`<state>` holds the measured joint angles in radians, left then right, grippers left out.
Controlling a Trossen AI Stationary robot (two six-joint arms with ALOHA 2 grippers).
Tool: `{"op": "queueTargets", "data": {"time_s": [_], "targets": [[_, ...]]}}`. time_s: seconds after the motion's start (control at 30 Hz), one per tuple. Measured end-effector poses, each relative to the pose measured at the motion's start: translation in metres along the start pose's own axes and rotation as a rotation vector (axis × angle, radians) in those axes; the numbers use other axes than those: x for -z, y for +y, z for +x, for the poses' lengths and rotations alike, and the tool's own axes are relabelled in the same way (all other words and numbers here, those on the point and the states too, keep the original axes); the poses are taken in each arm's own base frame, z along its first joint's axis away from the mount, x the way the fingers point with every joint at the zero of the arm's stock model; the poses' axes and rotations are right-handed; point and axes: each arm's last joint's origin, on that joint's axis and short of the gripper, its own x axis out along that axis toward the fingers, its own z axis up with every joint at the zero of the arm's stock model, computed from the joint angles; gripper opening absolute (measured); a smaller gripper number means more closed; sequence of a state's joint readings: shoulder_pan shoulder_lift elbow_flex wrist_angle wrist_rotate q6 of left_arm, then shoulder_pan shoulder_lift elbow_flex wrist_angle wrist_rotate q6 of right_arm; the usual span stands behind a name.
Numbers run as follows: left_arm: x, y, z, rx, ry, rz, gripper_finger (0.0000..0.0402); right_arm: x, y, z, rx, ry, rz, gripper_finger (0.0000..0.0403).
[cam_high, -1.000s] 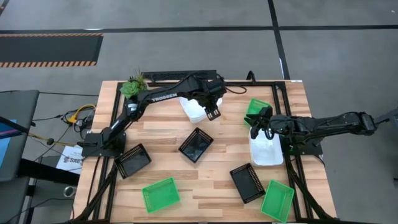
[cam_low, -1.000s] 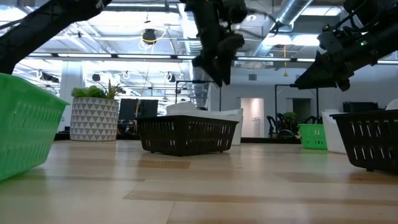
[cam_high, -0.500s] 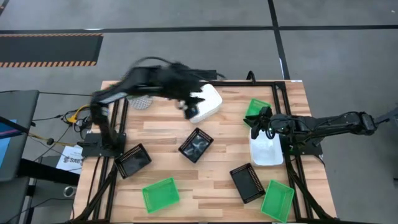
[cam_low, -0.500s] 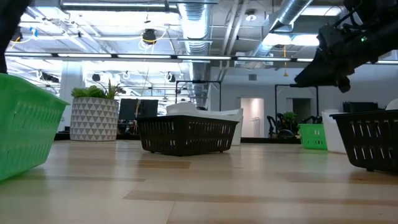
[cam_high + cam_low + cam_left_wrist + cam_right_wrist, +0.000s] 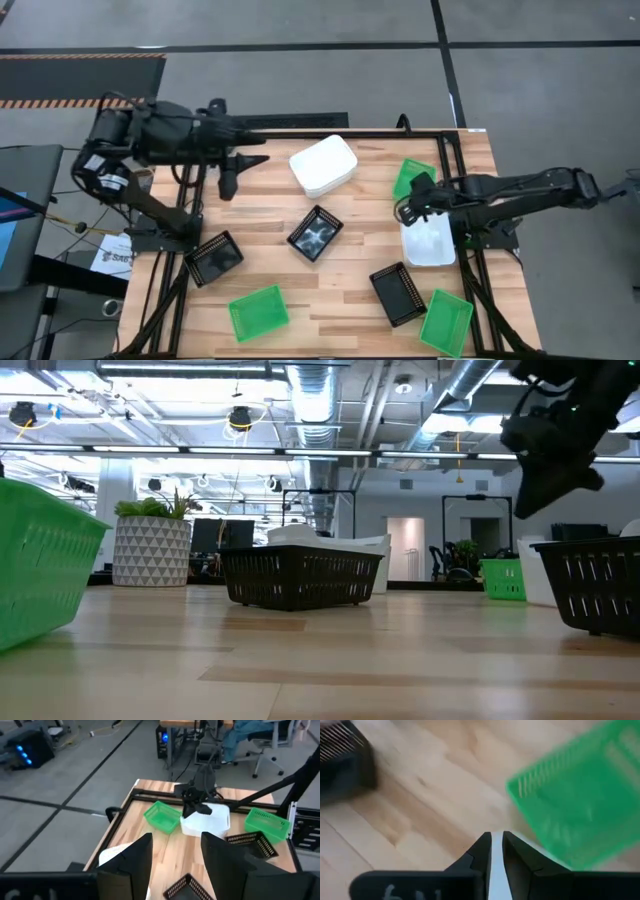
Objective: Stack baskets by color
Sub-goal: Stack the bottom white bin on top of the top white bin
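A single white basket lies on the table's right side, with my right gripper nearly shut above its far end. A green basket lies just beyond it. A stack of white baskets sits at the far middle. Black baskets lie at the centre, near left and near right. Two more green baskets lie along the near edge. My left gripper hangs open high over the far left of the table, with nothing between its fingers. My right gripper holds nothing between its two fingers, which are still above the white basket's far end. The fingers come from above, slanting down. The basket lies flat with its bottom on the table.
A potted plant stands at the far left, under my left arm in the high view. Black frame rails run along the table's sides. Bare wood lies between the white stack and the centre black basket.
My left gripper has drawn back from over the white stack toward the table's far left corner and risen, staying open. My right gripper has tipped downward and nearly shut above the white basket's far end. No basket has moved.
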<state>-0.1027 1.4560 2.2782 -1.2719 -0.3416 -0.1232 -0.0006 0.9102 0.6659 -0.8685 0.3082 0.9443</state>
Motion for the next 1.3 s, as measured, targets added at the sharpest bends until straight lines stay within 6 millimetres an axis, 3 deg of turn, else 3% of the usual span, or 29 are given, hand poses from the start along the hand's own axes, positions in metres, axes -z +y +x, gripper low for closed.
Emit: {"op": "queueTargets", "data": {"time_s": [0.23,0.5,0.63,0.9,1.07,1.3], "targets": [[0.024,-0.009,0.012,-0.077,0.143,0.002,0.0158,0.002,0.018,0.025,0.105,0.252,0.047,0.0063],[0.037,-0.024,0.027,-0.156,0.188,0.111,0.0158,0.013,0.026,0.071,0.315,0.372,0.042,0.0063],[0.036,-0.024,0.026,-0.185,0.167,0.144,0.0158,0.011,0.032,0.093,0.309,0.378,0.000,0.0063],[0.034,-0.016,0.025,-0.258,0.155,0.162,0.0158,-0.025,0.067,0.121,0.164,0.258,-0.136,0.0063],[0.034,-0.012,0.034,-0.285,0.180,0.155,0.0158,-0.049,0.098,0.131,0.052,0.180,-0.339,0.0063],[0.035,-0.010,0.047,-0.292,0.225,0.160,0.0158,-0.068,0.133,0.115,-0.036,0.114,-0.512,0.0063]]}}
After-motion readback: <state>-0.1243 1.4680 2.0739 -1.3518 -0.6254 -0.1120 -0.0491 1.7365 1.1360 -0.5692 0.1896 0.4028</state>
